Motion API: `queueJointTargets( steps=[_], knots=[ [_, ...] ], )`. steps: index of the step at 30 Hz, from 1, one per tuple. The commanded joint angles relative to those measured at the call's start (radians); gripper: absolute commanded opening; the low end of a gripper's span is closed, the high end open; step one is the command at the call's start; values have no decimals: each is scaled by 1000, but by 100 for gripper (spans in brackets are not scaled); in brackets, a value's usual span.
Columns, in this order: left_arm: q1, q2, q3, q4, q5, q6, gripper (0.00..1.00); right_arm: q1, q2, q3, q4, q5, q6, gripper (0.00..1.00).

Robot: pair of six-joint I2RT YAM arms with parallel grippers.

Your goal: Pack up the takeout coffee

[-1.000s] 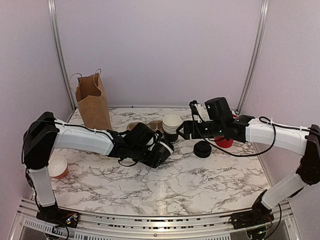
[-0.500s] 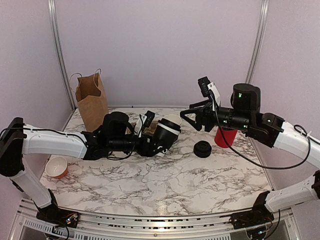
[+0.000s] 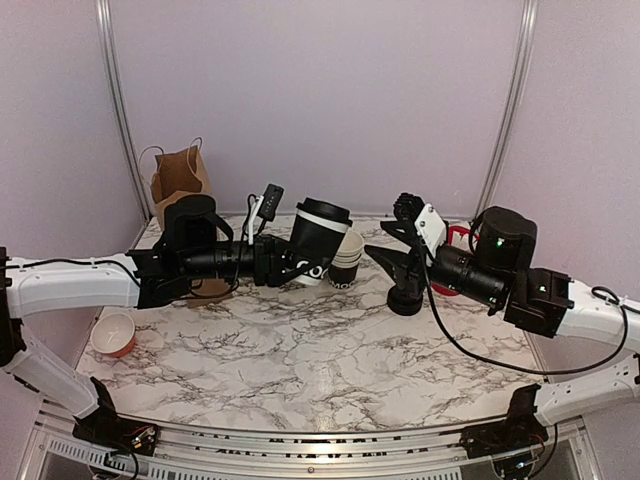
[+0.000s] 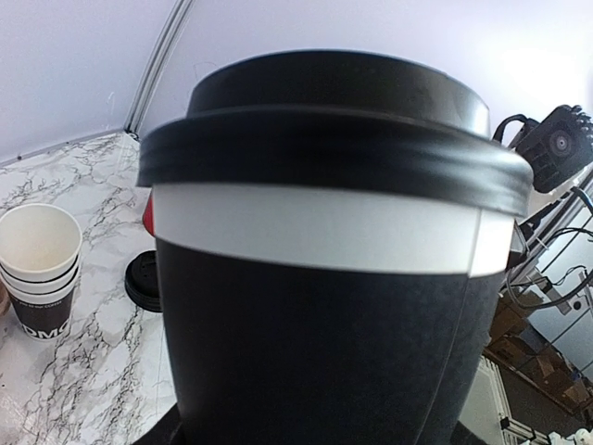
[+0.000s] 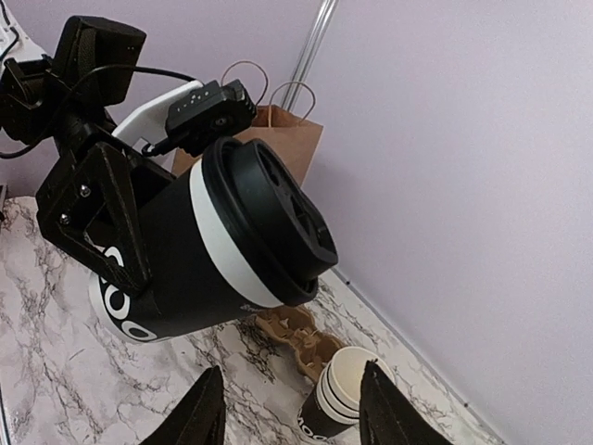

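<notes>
The takeout coffee (image 3: 320,232), a black cup with white lettering and a black lid, hangs in the air above the table's back centre, leaning right. My left gripper (image 3: 297,264) is shut on its lower body. In the left wrist view the takeout coffee (image 4: 324,278) fills the frame and hides the fingers. My right gripper (image 3: 396,262) hovers just right of it, open and holding nothing. In the right wrist view, the takeout coffee (image 5: 213,250) sits above and left of the right gripper (image 5: 292,413), whose fingers stand apart.
A brown paper bag (image 3: 180,182) stands at the back left. A nested stack of lidless cups (image 3: 347,260) and a cardboard carrier (image 5: 296,336) sit under the held cup. A loose black lid (image 3: 404,298), a red cup (image 3: 455,240) and a small bowl (image 3: 113,333) are also on the marble.
My left arm has lifted the lidded cup off the table and turned it more upright. My right gripper has pulled back to the right and risen higher, its jaws narrower than before.
</notes>
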Motion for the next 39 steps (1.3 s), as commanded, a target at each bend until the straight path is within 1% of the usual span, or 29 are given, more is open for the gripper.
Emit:
queueJointTargets(
  steps=[1,4,8,11,16,21,30,33,37,39],
  knots=[
    [4,-21,-1,-10,74,18,60,12,-33,0,147,-26,-138,48],
    [4,-24,6,-37,92,33,60,18,-6,43,117,-56,-160,46],
    [4,-26,12,-50,105,38,60,83,54,99,75,-25,-226,43],
    [4,-26,17,-55,115,37,60,100,87,115,58,2,-247,39],
    [4,-31,18,-58,123,37,60,104,91,117,60,17,-252,37],
    [4,-35,18,-61,143,40,60,104,111,137,24,25,-254,28],
    [1,-37,28,-69,161,48,61,105,137,162,-17,31,-249,16],
    [-2,-34,40,-69,164,45,61,127,159,168,-29,78,-276,11],
    [-9,-32,53,-70,170,42,61,143,178,160,-6,153,-299,10],
    [-10,-34,56,-69,170,41,61,149,179,149,9,179,-314,15]
  ],
)
